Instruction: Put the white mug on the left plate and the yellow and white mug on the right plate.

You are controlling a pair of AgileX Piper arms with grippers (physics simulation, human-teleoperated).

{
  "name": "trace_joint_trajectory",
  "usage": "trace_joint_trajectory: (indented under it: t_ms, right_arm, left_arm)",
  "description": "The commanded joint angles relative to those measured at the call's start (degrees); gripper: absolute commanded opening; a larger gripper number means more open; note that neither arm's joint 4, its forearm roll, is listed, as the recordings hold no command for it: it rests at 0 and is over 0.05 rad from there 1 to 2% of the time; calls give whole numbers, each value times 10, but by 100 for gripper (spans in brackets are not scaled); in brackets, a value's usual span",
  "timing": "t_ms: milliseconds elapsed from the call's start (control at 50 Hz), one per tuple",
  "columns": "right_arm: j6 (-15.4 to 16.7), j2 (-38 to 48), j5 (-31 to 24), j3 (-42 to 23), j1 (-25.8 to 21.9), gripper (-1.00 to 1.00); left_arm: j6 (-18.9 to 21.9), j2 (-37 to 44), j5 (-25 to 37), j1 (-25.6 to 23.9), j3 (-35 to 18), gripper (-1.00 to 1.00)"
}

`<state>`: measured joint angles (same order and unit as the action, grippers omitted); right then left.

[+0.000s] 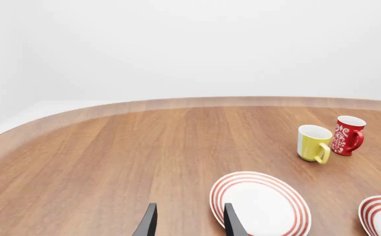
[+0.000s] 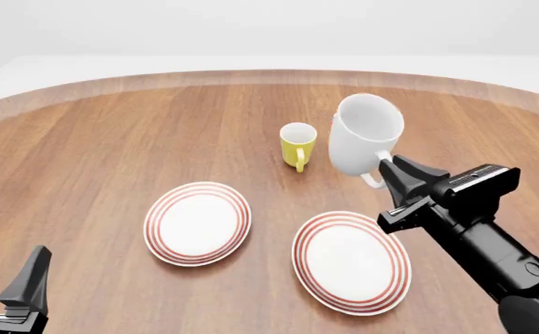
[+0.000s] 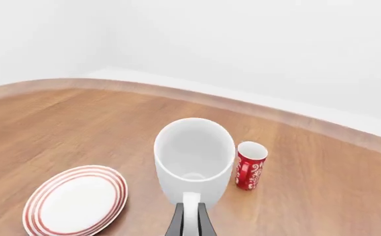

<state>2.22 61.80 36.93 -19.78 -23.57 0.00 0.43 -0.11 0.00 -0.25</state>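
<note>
While the plain, glossy all-white mug (image 2: 364,142) is held by its loop handle in the right gripper (image 2: 388,179), it is seen in the front view raised off the wooden table (image 2: 102,139), tilted slightly, beyond the right plate (image 2: 352,261), a round white dish ringed with thin red lines. In the right wrist view the black fingers (image 3: 177,223) are clamped on either side of the handle, so the grasp is narrow and set to one side of the mug's body. The matching left plate (image 2: 197,223) lies bare, well apart from the held mug. The small yellow and white mug (image 2: 297,144) stands upright on the table just beside the white mug, and a slim red cup with white markings (image 3: 250,165) stands close on the other side.

The left gripper (image 2: 5,282) is parked near the table's near edge, its fingers spread and nothing between them.

Several risks are judged likely. Because only the handle is pinched, the heavy body could be swung or rotated in the grip during the carry across to the left plate. A low sideways path could knock over the yellow mug. A tilted release could leave the mug rocking on the plate's rim.
</note>
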Motion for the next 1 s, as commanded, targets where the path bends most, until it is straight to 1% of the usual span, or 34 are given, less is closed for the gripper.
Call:
trace_joint_trajectory:
  t_ms: [20,200,340,600,920,1000]
  right_arm:
    - [3,22,0,-34,-42,-100]
    - [3,71,26,-59,-72,-100]
    - [5,102,40,-79,-82,-100]
    - [8,182,67,-125,-114,-100]
    - [18,268,75,-190,-153,-100]
    - [15,286,78,-200,-162,-100]
  left_arm:
    - [0,0,0,0,0,100]
    - [0,0,0,0,0,100]
    - [0,0,0,0,0,100]
    - [0,0,0,0,0,100]
    - [0,0,0,0,0,100]
    - [0,0,0,0,0,100]
